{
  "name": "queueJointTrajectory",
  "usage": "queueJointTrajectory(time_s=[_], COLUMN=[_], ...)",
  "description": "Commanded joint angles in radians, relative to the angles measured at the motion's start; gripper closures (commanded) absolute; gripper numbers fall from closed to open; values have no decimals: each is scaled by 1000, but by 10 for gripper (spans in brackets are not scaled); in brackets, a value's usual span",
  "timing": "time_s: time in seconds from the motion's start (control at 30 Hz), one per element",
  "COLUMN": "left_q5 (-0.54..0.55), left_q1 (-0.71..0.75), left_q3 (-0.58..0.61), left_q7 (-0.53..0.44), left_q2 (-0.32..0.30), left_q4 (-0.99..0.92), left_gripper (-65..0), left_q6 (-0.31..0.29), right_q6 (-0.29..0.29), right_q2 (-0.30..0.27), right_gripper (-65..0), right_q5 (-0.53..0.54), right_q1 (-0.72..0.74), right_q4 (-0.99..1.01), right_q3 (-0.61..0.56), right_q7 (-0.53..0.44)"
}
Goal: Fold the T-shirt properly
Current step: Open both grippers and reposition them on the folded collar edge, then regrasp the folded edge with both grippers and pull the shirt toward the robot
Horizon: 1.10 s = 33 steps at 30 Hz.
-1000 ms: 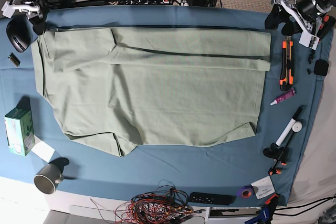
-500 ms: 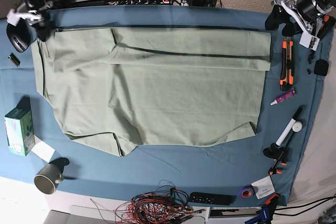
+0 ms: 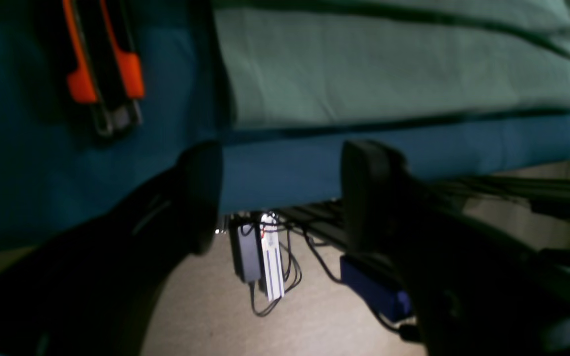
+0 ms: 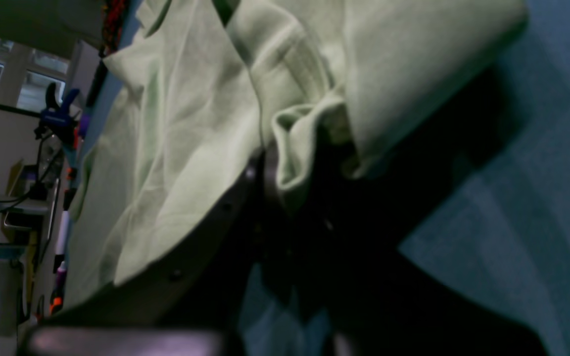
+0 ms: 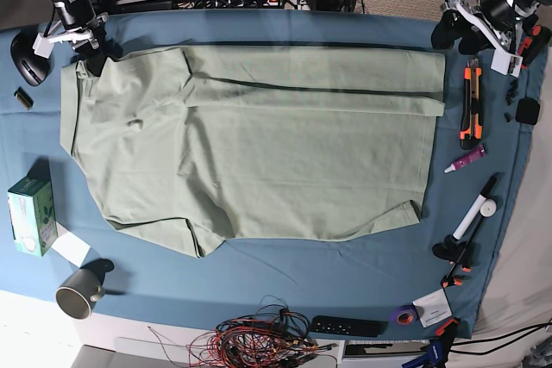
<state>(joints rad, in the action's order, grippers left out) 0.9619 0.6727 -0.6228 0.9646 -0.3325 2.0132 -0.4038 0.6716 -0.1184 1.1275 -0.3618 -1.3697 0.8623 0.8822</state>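
Across the cloth (image 5: 285,277), T-shirt (image 5: 259,152) — sage-green, top edge folded.

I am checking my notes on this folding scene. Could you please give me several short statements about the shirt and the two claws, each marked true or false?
1. The right claw is shut on the T-shirt. True.
2. The left claw holds the shirt's edge. False: it is open and empty, above the blue table cloth.
3. The far edge of the shirt is folded over into a long band. True.
4. The orange utility knife lies on the shirt. False: it lies on the cloth beside it.
5. The mug stands upright. False: it lies on its side.
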Motion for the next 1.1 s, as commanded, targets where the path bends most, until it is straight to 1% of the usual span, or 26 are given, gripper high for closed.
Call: queueJointTrajectory(time_s=[0.0,0.07,0.13,0.2,0.3,0.4,0.53,0.67,0.83,0.93,1.07], left_q5=[-8,-42,-65,-86,-108,-118,-117,-122,-125,-112,-93], left_q1=[1,-12,-28,-48,-79,-126,-172,-173,-166,-154,-152], left_q3=[1,16,35,59,101,125,113,80,8,6,33], left_q7=[-24,-34,-41,-42,-45,-44,-40,-35,-24,-22,-21], left_q2=[-11,-11,-8,3,31,54,58,55,51,41,50], left_q4=[13,13,12,9,-31,-118,-197,-196,-197,-196,-196], left_gripper=[-382,-382,-382,-382,-382,-382,-382,-382,-382,-382,-382], left_q6=[21,46,51,68,71,71,70,71,80,86,77], right_q6=[3,3,3,3,3,3,3,3,4,4,4], right_q2=[-12,-12,-12,-13,-15,-15,-15,-15,-15,-14,-14], right_gripper=[0,0,0,0,0,0,0,0,0,0,0], right_q5=[-2,-2,-2,-2,-2,-2,-2,-2,-2,-2,-2], right_q1=[-1,-1,-1,-1,-2,-2,-2,-1,-1,-1,-1], right_q4=[-10,-10,-10,-10,-10,-10,-10,-10,-10,-10,-10], right_q3=[1,1,1,1,1,1,1,1,1,1,1], right_q7=[5,4,4,4,5,5,5,5,5,5,5])
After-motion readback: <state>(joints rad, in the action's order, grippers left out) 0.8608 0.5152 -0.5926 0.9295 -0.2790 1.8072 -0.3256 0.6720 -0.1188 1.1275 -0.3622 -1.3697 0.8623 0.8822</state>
